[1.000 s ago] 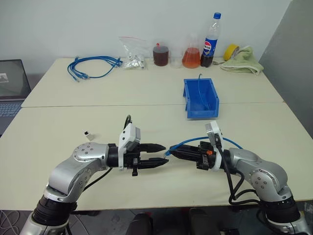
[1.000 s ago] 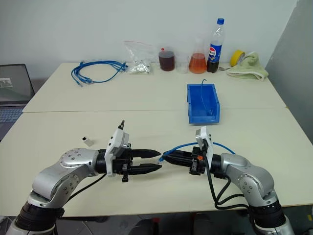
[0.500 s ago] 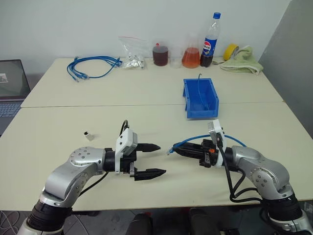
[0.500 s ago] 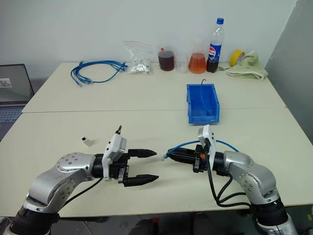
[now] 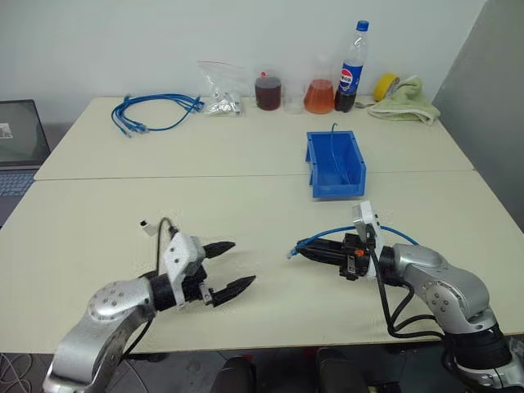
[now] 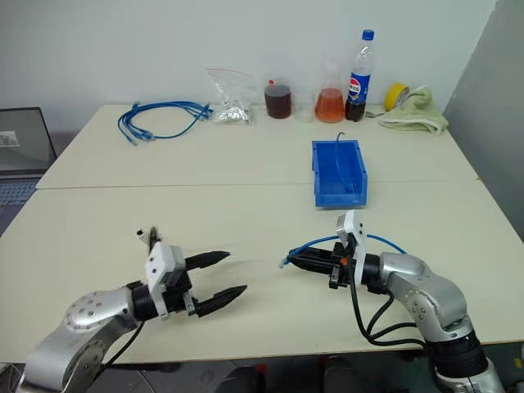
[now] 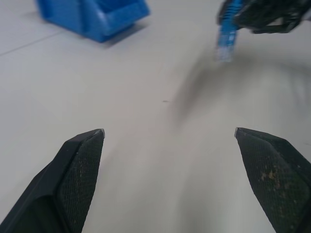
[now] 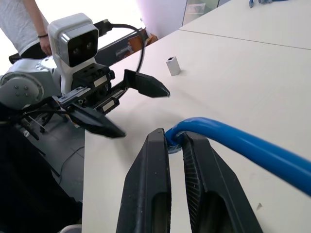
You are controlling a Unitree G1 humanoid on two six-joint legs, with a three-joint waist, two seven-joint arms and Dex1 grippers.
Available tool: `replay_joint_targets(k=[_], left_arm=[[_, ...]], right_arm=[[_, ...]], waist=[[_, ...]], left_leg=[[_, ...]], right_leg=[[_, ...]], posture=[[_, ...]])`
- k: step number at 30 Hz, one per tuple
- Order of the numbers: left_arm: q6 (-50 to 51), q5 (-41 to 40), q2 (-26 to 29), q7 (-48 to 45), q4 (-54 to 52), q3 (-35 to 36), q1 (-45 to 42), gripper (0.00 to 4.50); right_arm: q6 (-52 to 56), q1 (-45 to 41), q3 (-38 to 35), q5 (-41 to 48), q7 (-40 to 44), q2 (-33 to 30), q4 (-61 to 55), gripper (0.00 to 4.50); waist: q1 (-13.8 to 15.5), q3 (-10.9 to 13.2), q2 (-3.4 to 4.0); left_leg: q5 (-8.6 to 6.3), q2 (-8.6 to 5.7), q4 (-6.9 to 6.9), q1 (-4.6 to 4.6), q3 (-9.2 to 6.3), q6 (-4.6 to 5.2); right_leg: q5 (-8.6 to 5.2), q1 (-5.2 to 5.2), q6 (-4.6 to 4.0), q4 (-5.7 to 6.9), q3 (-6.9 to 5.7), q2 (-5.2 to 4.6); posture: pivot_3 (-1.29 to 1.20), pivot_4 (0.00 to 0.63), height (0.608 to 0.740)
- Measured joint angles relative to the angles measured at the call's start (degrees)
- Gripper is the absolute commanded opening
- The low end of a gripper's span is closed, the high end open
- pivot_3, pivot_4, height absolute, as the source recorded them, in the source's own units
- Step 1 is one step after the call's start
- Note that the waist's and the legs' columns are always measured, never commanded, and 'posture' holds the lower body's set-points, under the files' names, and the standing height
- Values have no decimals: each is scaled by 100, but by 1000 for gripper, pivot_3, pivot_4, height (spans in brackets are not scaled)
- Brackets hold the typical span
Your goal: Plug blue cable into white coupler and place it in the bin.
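Right end effector (image 6: 304, 261) clamped on the blue cable (image 6: 311, 244) just behind its plug; the rest arcs back over the wrist. Cable looks light and limp, so a hold close to the plug seems best. Left end effector (image 6: 221, 275) spread wide, empty, above the table (image 6: 262, 209). White coupler (image 5: 146, 223) sits beyond it: tiny, light, likely to skid. Bin (image 6: 339, 173) well apart, path open. Cable bundle (image 6: 160, 117) and bottles far back.

Light-blue cable (image 5: 327, 236), bright-blue bin (image 5: 336, 164), seemingly white coupler (image 5: 146, 224).
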Motion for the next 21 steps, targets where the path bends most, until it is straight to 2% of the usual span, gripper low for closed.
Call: replay_joint_targets(k=[1,4,6,11,16,21], left_arm=[[-363,189,-353,317,17,179,361,4500],[-672,413,-525,583,103,273,557,4500],[-1203,781,-739,857,197,477,1107,4500],[-1609,878,-932,1002,607,844,1548,4500],[-1573,876,-857,1376,1226,1360,1019,4500],[-1335,879,-348,1481,1919,1677,310,4500]], right_arm=[[-52,2,10,-15,50,-7,4,98],[-93,5,22,-43,91,-14,9,98],[-113,-20,60,-57,119,-13,28,98],[-171,-60,146,-152,230,-5,130,95],[-249,-197,289,-239,320,17,223,94],[-339,-258,372,-310,377,43,299,92]], waist=[[0,0,0],[9,0,-1],[10,0,0],[9,0,-1],[23,1,-2],[7,0,-4]], left_leg=[[0,-2,-1,3,6,0],[0,-2,0,0,-2,0],[0,-4,-1,2,2,0],[0,-3,-2,1,2,0],[0,-2,1,2,-4,0],[0,-3,-1,2,-5,0]], right_leg=[[0,1,0,0,1,-3],[0,2,0,0,0,-3],[0,3,0,0,-1,-2],[0,2,0,-1,-6,-2],[0,5,0,5,-26,0],[0,3,0,5,-25,1]], posture=[[0,150,740],[0,150,740],[0,150,740],[0,150,740],[0,150,740],[0,150,740]])
